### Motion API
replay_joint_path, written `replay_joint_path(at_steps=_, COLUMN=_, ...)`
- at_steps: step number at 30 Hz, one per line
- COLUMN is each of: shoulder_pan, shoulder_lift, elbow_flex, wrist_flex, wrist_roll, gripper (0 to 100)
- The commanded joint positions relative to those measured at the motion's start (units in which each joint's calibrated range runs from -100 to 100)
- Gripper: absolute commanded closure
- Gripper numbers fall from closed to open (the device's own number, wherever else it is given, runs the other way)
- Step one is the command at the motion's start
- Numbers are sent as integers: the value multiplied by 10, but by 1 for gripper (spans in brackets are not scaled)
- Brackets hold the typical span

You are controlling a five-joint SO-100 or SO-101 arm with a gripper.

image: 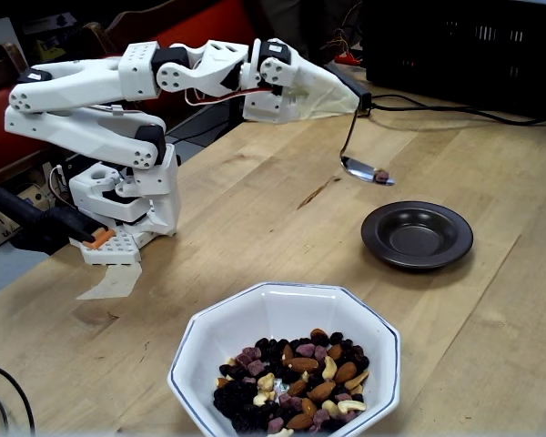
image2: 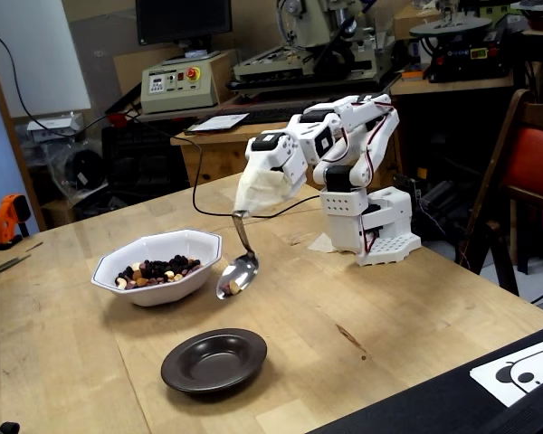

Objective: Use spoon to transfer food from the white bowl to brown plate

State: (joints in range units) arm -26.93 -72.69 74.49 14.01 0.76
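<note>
- Workshop benches, machines and a monitor fill the background behind a pale wooden table (image2: 362, 307).
- Spoon (image2: 238, 271): it hangs in the air with its handle running up into the gripper (image2: 238, 214), its oval bowl tilted and carrying a bit of food (image2: 233, 287). In a fixed view the spoon (image: 364, 169) shows 1 dark piece on its bowl.
- Relative to the brown plate (image2: 214, 360), the spoon's bowl is above and behind it, apart from the rim, not touching the table.
- Gripper (image: 355, 102): its fingers are wrapped in pale cloth, so the jaw gap cannot be seen; the spoon handle comes out of the wrapped tip and stays held there.
- Brown plate (image: 417, 234): flat on the table, sunken centre showing nothing in it.
- White bowl (image2: 157, 266): just left of the spoon in that fixed view, farther back than the brown plate, holding a heap of almonds, cashews, raisins and purple pieces. In a fixed view the white bowl (image: 255, 314) sits nearest the camera, with the food (image: 291, 382) piled toward its near side.
- Arm's white base (image2: 371, 226) stands well behind the brown plate, near the table's far edge.
- Black cable (image: 437, 105) lies on the table beyond the brown plate.
</note>
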Motion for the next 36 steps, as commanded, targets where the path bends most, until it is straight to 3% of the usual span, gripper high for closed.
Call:
replay_joint_path(at_steps=1, shoulder_pan=4, shoulder_lift=13, elbow_flex=-41, wrist_flex=-6, wrist_roll=1, gripper=97)
replay_joint_path(at_steps=20, shoulder_pan=5, shoulder_lift=78, elbow_flex=-48, wrist_flex=-8, wrist_roll=1, gripper=97)
replay_joint_path(at_steps=36, shoulder_pan=6, shoulder_lift=98, elbow_flex=-42, wrist_flex=-78, wrist_roll=1, gripper=97)
